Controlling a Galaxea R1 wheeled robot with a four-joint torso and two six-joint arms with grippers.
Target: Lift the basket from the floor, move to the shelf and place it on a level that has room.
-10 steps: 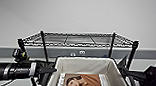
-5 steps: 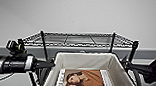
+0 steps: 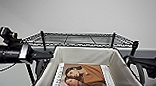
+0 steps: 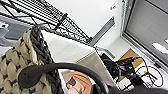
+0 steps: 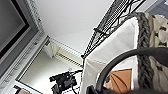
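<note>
The basket point(image 3: 93, 69) hangs raised between both arms, just before the shelf point(image 3: 79, 39) and near its top level. It seems light but a little soft, so its black loop handles point(image 4: 62, 70) are the best hold; gripper state I cannot tell

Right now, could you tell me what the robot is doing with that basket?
The robot is carrying the basket between its two arms, raised in front of the shelf. The basket's far rim sits about level with the rack's top level, and it has not been set down on it. A magazine with two faces on the cover lies inside on the pale lining. Each wrist view shows a black loop handle close up.
</note>
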